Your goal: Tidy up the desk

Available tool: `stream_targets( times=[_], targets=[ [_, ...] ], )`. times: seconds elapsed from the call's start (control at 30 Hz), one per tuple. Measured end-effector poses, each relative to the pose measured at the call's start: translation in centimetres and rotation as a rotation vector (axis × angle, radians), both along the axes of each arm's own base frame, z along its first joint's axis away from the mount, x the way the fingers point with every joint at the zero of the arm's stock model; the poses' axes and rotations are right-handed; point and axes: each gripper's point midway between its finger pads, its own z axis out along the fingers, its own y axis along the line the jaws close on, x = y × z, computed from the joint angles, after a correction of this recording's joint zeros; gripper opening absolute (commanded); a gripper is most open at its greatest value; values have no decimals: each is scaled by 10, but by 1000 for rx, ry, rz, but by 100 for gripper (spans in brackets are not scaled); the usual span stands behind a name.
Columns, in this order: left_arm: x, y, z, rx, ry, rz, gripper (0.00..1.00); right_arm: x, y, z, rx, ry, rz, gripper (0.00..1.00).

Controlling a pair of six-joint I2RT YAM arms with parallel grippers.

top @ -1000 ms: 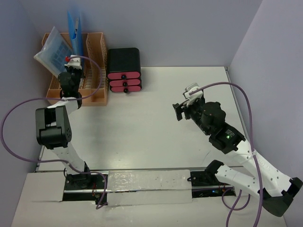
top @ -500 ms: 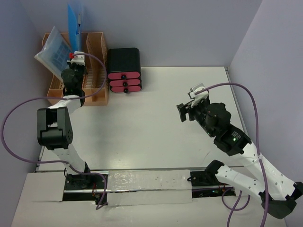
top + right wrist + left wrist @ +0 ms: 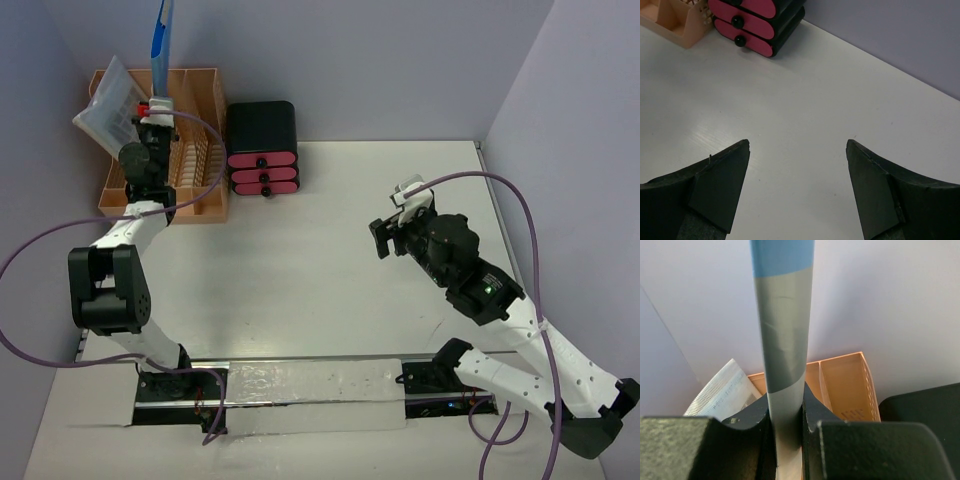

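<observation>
Left claw [image 3: 156, 112] clamped on one blue-and-grey folder [image 3: 161, 35], held upright above the one peach file rack [image 3: 207, 92] at the far-left corner of the tabletop [image 3: 300, 270] (one pale packet [image 3: 104, 106] leans in the rack's left end). One black box [image 3: 262, 122], three pink drawers, sits just right of the rack. Right claw [image 3: 797, 150] wide and empty over the tabletop's right half.

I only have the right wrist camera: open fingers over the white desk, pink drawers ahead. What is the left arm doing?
Observer: The left gripper is shut on a thin blue and grey folder, held upright.
Operator: Where is that?
Observer: Over the peach file rack at the far left corner.
Operator: Anything in it?
Observer: A clear packet leans at its left end.
</observation>
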Motion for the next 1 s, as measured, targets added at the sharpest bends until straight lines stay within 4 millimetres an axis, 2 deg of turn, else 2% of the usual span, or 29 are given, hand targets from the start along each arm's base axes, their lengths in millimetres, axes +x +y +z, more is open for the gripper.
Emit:
stream_targets(
  times=[0.27, 0.53, 0.67, 0.83, 1.0],
  targets=[
    [6, -1, -13, -19, 30, -8, 0, -2, -1, 2, 3, -4, 0, 85],
    [21, 3, -46, -42, 95, 4, 0, -2, -2, 1, 1, -2, 0, 84],
    [29, 7, -69, -81, 123, -11, 0, -2, -2, 1, 0, -1, 1, 85],
    [36, 16, -108, -140, 143, -67, 0, -2, -2, 0, -2, 2, 1, 85],
    [43, 14, -145, -156, 178, -145, 0, -3, -2, -6, -9, 11, 0, 85]
  ],
)
